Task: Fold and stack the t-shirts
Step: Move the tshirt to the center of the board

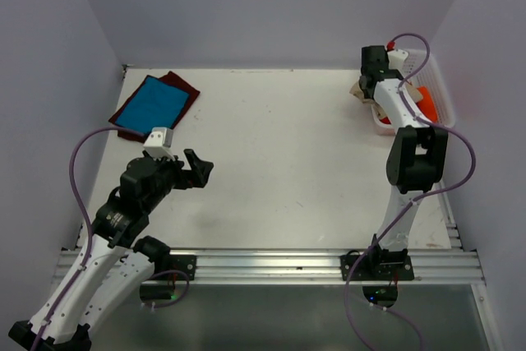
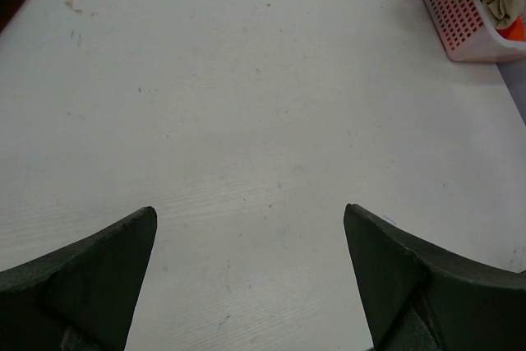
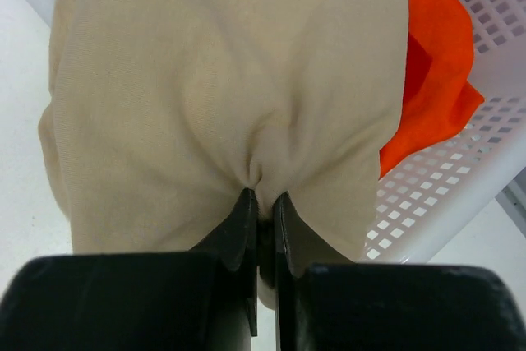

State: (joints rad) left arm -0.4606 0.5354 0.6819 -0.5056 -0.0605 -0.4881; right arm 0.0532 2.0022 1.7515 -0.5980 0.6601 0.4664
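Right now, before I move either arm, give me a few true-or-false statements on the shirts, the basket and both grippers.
1. The right gripper is shut on the tan t-shirt. True.
2. The blue t-shirt lies on top of the maroon t-shirt. True.
3. The left gripper holds the blue t-shirt. False: it is open and empty over bare table.
4. The basket is empty. False: an orange cloth lies in it, and the tan t-shirt hangs at its rim.
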